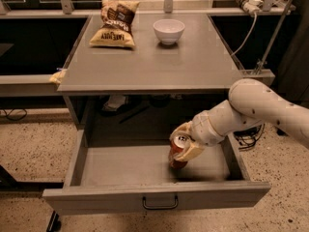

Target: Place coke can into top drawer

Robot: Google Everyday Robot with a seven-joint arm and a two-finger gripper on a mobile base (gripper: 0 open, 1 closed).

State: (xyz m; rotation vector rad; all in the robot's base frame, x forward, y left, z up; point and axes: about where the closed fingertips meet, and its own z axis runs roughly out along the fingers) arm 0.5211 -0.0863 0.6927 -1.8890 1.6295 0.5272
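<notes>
The top drawer (120, 166) is pulled wide open below the grey table; its front panel carries a small dark handle (160, 203). The coke can (177, 154), red with a silver top, stands inside the drawer right of centre, its base on or just above the drawer floor. My gripper (185, 141) reaches in from the right on a white arm (251, 108), and its pale fingers (192, 152) are closed around the can's upper part.
On the grey table top (149, 62) lie a brown chip bag (115, 23) at the back left and a white bowl (168, 30) at the back middle. A cable and power strip (245, 4) hang at the back right. Speckled floor surrounds the drawer.
</notes>
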